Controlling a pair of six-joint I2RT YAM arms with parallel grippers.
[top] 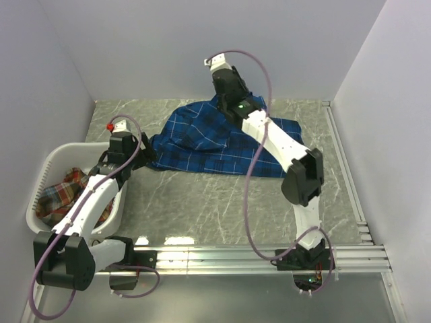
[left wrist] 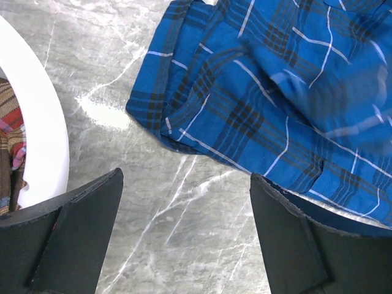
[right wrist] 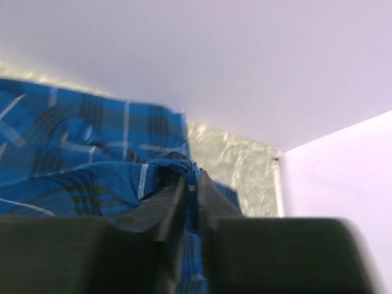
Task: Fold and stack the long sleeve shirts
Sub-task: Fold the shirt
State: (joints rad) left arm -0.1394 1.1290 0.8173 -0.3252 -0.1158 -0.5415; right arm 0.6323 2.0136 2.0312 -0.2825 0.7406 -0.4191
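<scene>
A royal blue plaid long sleeve shirt [top: 202,145] lies rumpled on the grey marble table, toward the back. My right gripper [top: 224,99] is at its far edge, shut on a raised fold of the blue cloth [right wrist: 79,159]; in the right wrist view the fabric is pinched between the fingertips [right wrist: 192,180]. My left gripper [top: 138,156] hovers open over bare table just left of the shirt's near-left corner [left wrist: 275,92], with nothing between its fingers [left wrist: 187,226]. A red-orange plaid shirt [top: 64,192] lies bunched in the basket and shows at the left edge [left wrist: 9,135] of the left wrist view.
The white plastic laundry basket [top: 50,161] stands at the left, its rim [left wrist: 43,135] close beside my left gripper. Aluminium rails [top: 256,256] run along the near edge and another rail [top: 343,161] down the right side. White walls enclose the table.
</scene>
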